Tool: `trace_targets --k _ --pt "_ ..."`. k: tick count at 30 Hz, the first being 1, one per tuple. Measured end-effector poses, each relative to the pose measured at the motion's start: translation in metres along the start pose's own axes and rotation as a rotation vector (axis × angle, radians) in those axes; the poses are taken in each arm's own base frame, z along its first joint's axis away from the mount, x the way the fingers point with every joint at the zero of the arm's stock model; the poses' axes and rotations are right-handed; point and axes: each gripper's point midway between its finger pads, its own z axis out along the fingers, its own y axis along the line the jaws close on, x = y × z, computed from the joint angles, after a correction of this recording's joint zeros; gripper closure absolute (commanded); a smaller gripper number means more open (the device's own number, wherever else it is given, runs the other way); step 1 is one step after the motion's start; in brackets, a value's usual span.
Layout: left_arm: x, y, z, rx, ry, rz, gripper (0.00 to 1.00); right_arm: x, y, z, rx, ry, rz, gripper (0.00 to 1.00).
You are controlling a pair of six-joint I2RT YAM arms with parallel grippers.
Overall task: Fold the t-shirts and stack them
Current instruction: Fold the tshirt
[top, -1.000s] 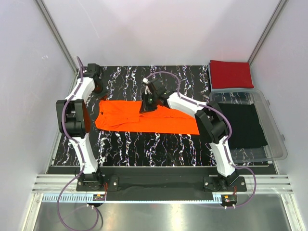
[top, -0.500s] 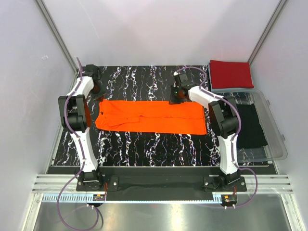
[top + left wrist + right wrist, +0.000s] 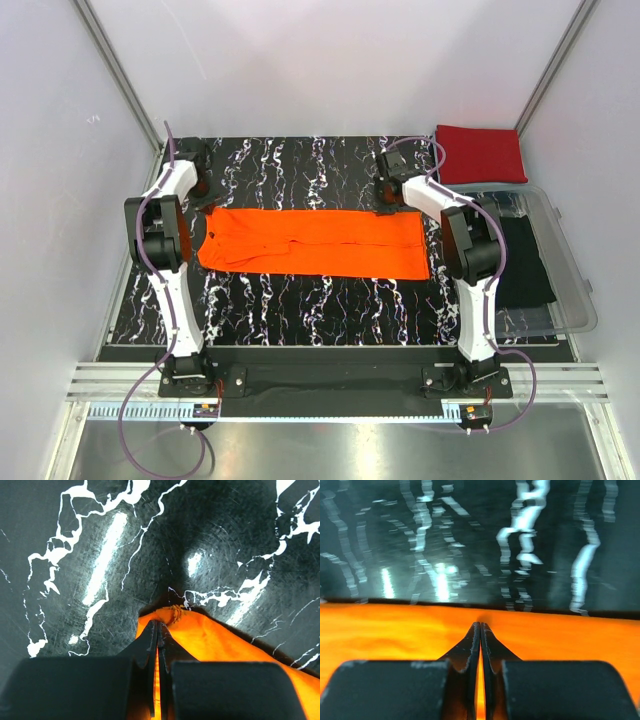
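At its far edge, shut and empty jaws touch the orange t-shirt [image 3: 310,243].

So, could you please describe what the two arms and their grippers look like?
The left arm and right arm both have white links, bulky black joints and black bases, with a purple cable running along each. The left gripper and right gripper have matte black fingers, blocky at the root and tapering to thin tips.

Free mat [image 3: 300,310] nearside — bin [image 3: 577,290] rightward
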Motion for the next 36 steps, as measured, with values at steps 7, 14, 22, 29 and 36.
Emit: trace_targets --k 7,14,22,29,36 --pt "-0.001 0.004 0.001 -0.024 -0.008 0.001 1.00 -0.002 -0.040 -0.003 0.106 -0.011 0.020 0.94" --pt "-0.001 0.009 0.005 -0.037 -0.003 -0.005 1.00 -0.005 -0.065 -0.004 0.157 -0.016 0.045 0.94" --pt "-0.005 0.008 -0.002 -0.012 -0.009 -0.015 0.88 -0.004 -0.076 -0.003 0.173 -0.008 0.061 0.94" --pt "-0.018 -0.021 -0.029 0.158 -0.045 -0.023 0.96 -0.004 -0.076 -0.003 0.172 -0.008 0.061 0.94" --pt "-0.014 -0.026 -0.023 0.178 -0.030 -0.024 0.99 -0.004 -0.076 -0.003 0.173 -0.008 0.061 0.94"
